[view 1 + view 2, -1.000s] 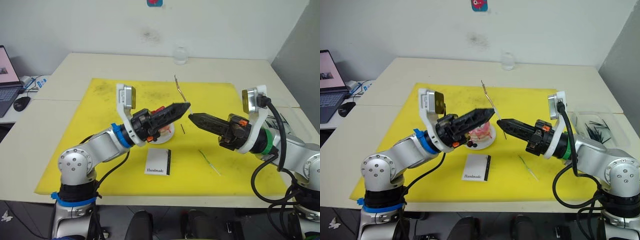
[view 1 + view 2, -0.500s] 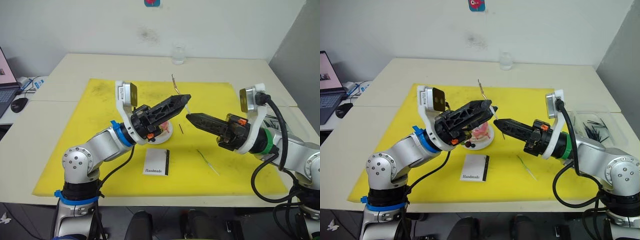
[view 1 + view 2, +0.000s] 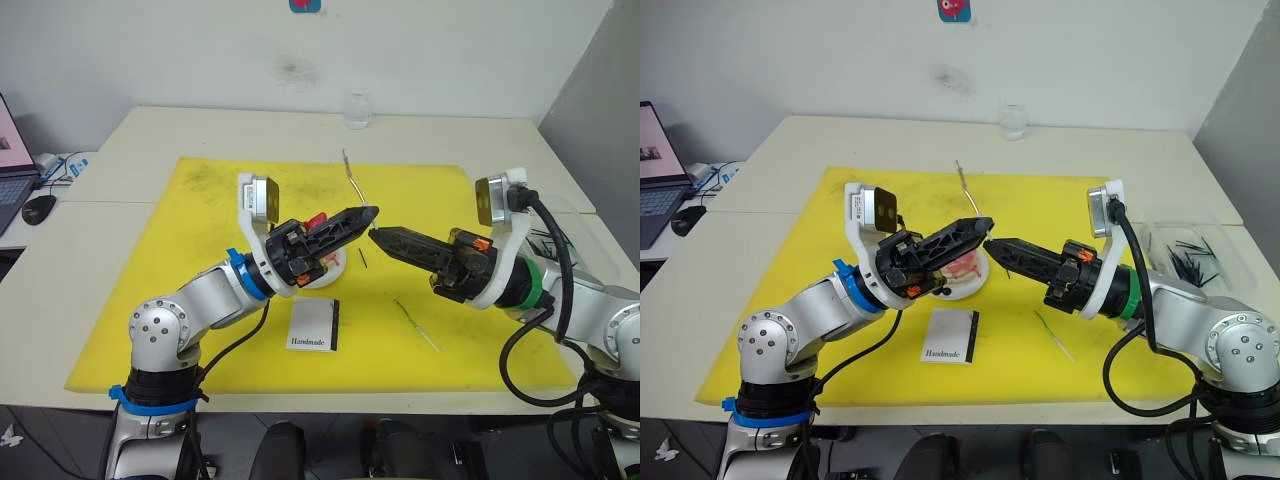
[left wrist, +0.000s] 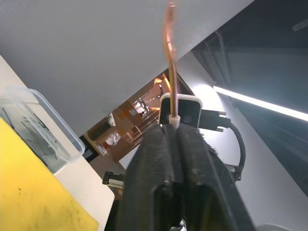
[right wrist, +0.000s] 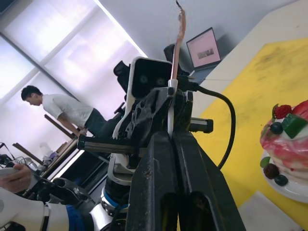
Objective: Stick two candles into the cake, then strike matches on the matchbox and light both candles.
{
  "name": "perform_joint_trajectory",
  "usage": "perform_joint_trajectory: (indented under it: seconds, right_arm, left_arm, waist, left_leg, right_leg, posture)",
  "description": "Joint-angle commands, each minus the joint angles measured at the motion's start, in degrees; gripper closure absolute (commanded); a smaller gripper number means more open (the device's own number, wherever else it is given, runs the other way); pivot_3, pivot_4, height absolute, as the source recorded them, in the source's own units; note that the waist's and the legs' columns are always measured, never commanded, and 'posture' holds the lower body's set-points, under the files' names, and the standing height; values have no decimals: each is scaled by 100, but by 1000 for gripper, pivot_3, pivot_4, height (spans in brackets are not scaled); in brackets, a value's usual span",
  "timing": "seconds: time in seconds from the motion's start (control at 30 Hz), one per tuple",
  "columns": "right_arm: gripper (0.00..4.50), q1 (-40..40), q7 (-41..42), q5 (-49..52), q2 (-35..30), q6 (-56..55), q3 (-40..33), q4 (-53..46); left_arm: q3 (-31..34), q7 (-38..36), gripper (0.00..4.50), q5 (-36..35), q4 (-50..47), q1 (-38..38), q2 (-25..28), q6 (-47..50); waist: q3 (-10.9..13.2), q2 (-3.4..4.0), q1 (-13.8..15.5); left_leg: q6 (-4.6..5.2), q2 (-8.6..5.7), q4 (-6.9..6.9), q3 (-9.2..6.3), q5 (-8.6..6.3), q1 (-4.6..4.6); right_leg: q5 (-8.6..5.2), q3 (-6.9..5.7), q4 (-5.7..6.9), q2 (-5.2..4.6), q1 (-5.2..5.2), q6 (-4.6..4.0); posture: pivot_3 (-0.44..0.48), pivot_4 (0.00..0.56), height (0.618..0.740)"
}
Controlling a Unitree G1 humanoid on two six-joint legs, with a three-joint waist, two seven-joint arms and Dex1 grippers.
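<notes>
The pinkish-orange candle (image 3: pixel 352 181) stands tilted in the air above the yellow mat (image 3: pixel 200 260). My left gripper (image 3: pixel 371 212) is shut on its lower end. My right gripper (image 3: pixel 374 236) meets it tip to tip just below and is shut on the same candle's white base (image 5: pixel 170 108). The cake (image 3: pixel 962 268) sits on its white plate (image 3: pixel 958 290) under my left gripper, partly hidden. The greenish candle (image 3: pixel 417 324) lies on the mat below my right arm. The matchbox (image 3: pixel 316 325) lies in front of the cake. One match (image 3: pixel 363 258) lies beside the plate.
A clear box (image 3: pixel 1195 260) with several dark matches sits off the mat at the right. A small glass (image 3: pixel 356 110) stands at the table's far edge. A laptop (image 3: pixel 655 160) and a mouse (image 3: pixel 42 207) are on the left table. A person (image 5: pixel 57 108) stands in the room's background.
My left gripper was open beside the candle and has shut on it. The right gripper stayed shut, holding the candle in about the same place.
</notes>
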Motion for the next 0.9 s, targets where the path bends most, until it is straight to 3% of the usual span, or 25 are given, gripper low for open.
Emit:
perform_joint_trajectory:
  seconds: [0.03,0.3,0.4,0.53,0.7,0.77,0.9]
  right_arm:
    - [4500,-26,44,83,-70,-105,-27,-127]
    - [4500,-27,48,69,-191,-85,28,-63]
    - [3845,-5,248,-124,-331,18,-2,-94]
    - [2477,27,1001,-1155,-826,265,-48,-337]
    - [636,-192,2135,-2967,-1274,70,249,-685]
    - [28,-351,2519,-3973,-1370,-203,603,-810]
    - [28,-586,2959,-5332,-1259,-626,1150,-783]
  left_arm:
    - [5,-180,4479,-24,-120,-33,10,-60]
    - [69,-351,4479,236,-187,-19,43,-105]
    - [165,-458,4500,640,-247,-109,134,-194]
    - [271,-655,4500,1333,-370,-287,424,-324]
    - [530,-1180,4500,2063,-494,-344,1233,-284]
    - [665,-1604,4500,2759,-355,-278,1802,-375]
    - [546,-2527,4500,4295,21,-63,2509,-997]
  waist:
    - [0,0,0]
    - [0,0,0]
    - [0,0,0]
    - [2,0,5]
    - [3,1,-8]
    - [5,2,-6]
    - [10,7,-8]
  left_leg:
    - [0,0,0,0,0,0]
    - [0,1,-2,-1,0,-1]
    - [0,1,-3,-1,0,-2]
    - [0,-1,-6,1,0,-5]
    - [-1,1,-15,1,-1,-11]
    - [-2,6,-17,-1,-1,-13]
    - [-3,8,-28,3,-1,-36]
  right_leg:
    - [0,0,-1,0,0,0]
    - [0,0,-6,-1,-1,0]
    - [0,0,-8,-1,-1,0]
    - [0,-1,-13,0,-4,0]
    - [0,9,-17,0,-25,-1]
    - [-2,4,-18,1,-27,-3]
    - [-5,9,-2,9,-76,-9]
  posture:
    - [0,150,740]
    - [0,150,740]
    - [0,150,740]
    - [0,150,740]
    - [0,150,740]
    - [0,150,740]
    - [0,150,740]
